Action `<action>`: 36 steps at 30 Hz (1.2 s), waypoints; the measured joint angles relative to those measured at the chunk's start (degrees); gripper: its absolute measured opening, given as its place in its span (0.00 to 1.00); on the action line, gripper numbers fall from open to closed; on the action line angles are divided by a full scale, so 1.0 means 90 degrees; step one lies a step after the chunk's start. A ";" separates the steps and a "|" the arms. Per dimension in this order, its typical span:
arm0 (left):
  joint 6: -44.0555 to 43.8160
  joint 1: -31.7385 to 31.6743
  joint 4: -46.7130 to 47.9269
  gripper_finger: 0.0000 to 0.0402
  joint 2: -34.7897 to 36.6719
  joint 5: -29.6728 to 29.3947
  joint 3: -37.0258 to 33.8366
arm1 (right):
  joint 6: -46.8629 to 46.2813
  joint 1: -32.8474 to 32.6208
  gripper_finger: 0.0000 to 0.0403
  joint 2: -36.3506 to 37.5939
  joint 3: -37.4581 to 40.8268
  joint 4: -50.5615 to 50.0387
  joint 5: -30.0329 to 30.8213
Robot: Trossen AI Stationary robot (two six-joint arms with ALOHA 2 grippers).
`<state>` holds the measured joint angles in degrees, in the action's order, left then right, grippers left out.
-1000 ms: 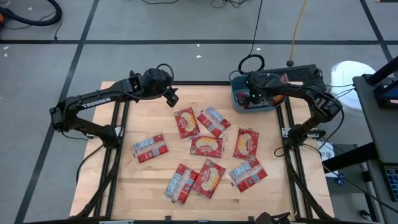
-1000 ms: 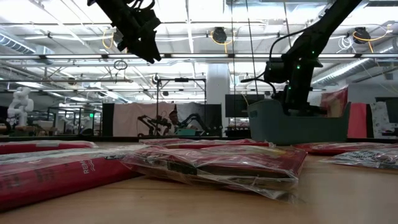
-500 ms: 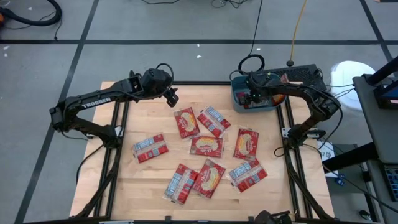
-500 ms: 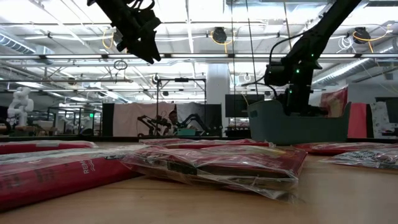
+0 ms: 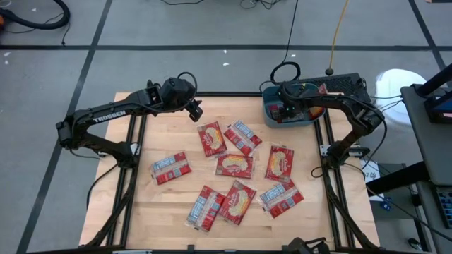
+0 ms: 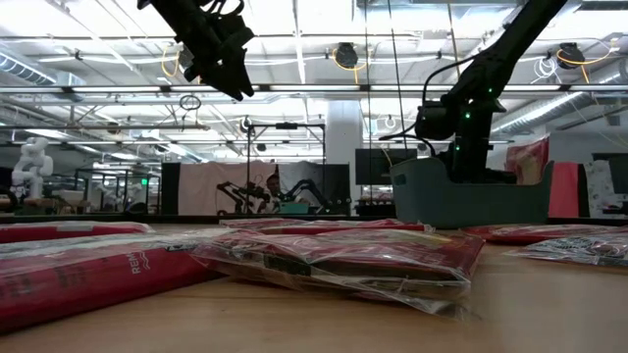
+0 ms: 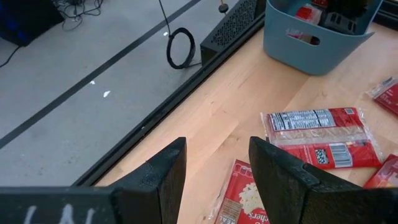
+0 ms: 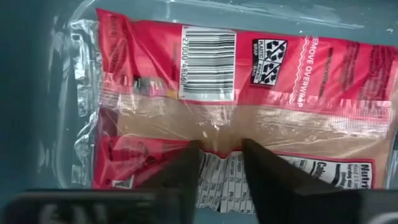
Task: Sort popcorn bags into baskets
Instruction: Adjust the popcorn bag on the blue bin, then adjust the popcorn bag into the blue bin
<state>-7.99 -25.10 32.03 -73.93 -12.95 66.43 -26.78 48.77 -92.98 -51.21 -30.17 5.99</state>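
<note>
Nearest the front edge of the light wooden table (image 5: 169, 204), lower middle of the high view, sit flat red plastic popcorn packets: one label-side up (image 5: 203, 208) beside one showing its yellow-cream picture (image 5: 237, 200), and another label-side one (image 5: 282, 197) to their right. Further in there's a picture-side packet (image 5: 234, 165) mid-frame, one (image 5: 280, 163) right of it, and a label-side one (image 5: 171, 168) off alone toward the left. Behind those, two more (image 5: 211, 138) (image 5: 243, 136) lie side by side.

The left arm stretches in from the left edge with "TROSSEN" in white along its link. Its left gripper (image 5: 195, 110) hangs in the air over the table's back edge, upper middle-left of the high view, holding nothing, fingers (image 7: 280, 177) parted a moderate way. In its wrist view, one packet's white panels and barcode show, but I can't read the text.

Farthest back, upper right of centre, is the teal-blue plastic bin (image 5: 270, 116) with rounded corners. The right arm bends over it and the right gripper (image 5: 286, 109) reaches down inside. Its wrist view has the fingers (image 8: 264, 180) fairly narrow, right above a red packet (image 8: 249, 118) lying in the bin; can't tell if they actually pinch it. That packet shows a barcode and the words "REMOVE OVERWRAP".
</note>
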 joint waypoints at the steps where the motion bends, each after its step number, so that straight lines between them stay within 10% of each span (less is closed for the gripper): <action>1: 0.0005 0.0000 -0.0001 0.45 0.0000 0.0000 0.0000 | -0.0009 0.0000 0.17 -0.0001 0.0001 0.0015 -0.0001; 5: 0.0076 0.0000 0.0000 0.45 0.0000 0.0000 0.0000 | -0.0017 0.0000 0.02 -0.0004 0.0006 0.0050 -0.0009; 28: 0.0253 0.0000 -0.0046 0.45 0.0000 -0.0063 0.0000 | -0.0878 0.0342 0.00 0.1342 0.0018 -0.0005 -0.0549; 36: 0.0248 0.0000 -0.0106 0.45 0.0000 -0.0066 0.0000 | -0.1107 0.0277 0.22 0.0623 0.0018 0.0149 -0.1333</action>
<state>-5.76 -25.10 31.08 -73.93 -13.54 66.43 -36.75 51.27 -87.37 -51.05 -28.83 -6.00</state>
